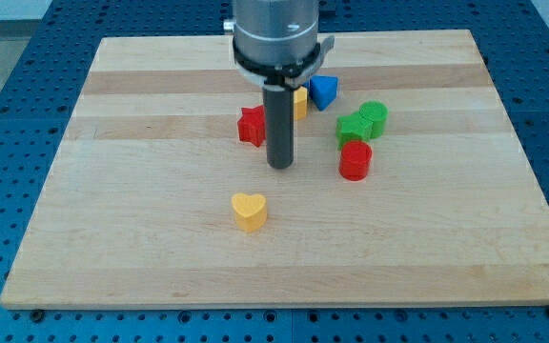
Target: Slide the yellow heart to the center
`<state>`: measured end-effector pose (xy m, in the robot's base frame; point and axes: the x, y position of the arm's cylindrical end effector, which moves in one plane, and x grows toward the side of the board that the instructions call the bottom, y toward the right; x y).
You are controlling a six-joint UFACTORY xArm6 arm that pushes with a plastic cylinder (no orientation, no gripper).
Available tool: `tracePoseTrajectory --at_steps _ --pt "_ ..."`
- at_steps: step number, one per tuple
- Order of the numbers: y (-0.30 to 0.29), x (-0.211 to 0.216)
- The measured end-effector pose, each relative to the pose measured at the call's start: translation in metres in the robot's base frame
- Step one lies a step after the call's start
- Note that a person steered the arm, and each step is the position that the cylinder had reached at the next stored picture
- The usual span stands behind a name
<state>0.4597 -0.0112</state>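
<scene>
The yellow heart [250, 211] lies on the wooden board [141, 238], below and a little left of the board's middle. My tip [281, 166] is the lower end of the dark rod, above and to the right of the heart, with a clear gap between them. The tip stands just right of and below the red star [251, 126]. It touches no block that I can see.
A red cylinder [355, 160] stands to the right of the tip. Two green blocks [355, 128] [375, 116] sit above it. A blue block [324, 91] and a yellow block [299, 101], partly hidden by the rod, lie near the view's top.
</scene>
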Motion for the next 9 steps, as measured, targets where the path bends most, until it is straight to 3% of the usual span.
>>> tracePoseTrajectory --at_steps 3,5,9 --pt "-0.024 0.100" --pt "-0.059 0.077" --pt "-0.028 0.048"
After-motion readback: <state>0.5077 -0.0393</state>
